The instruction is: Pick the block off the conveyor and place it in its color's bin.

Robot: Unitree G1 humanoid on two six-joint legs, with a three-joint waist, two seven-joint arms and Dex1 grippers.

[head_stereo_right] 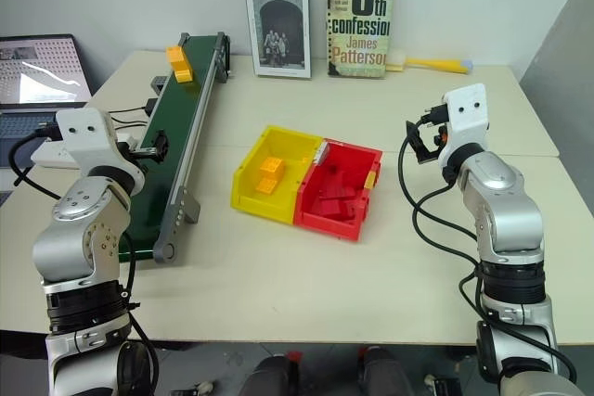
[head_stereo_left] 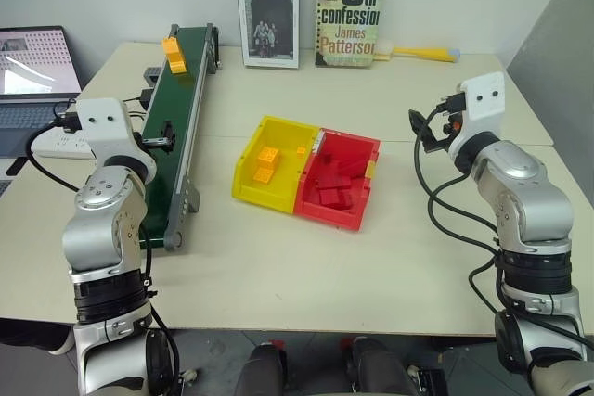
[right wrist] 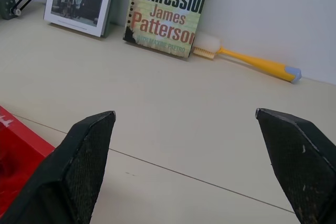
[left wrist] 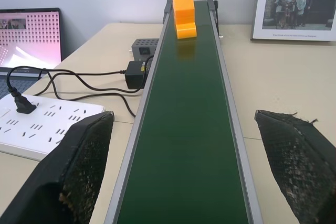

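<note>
Block (left wrist: 184, 14) at conveyor (left wrist: 184, 145) far end, unobstructed (both grippers' fingers spread, empty).

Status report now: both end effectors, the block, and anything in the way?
Left end effector open over the conveyor, right end effector open, both empty. Block at belt's far end, not yet reached. Belt between is clear.
</note>
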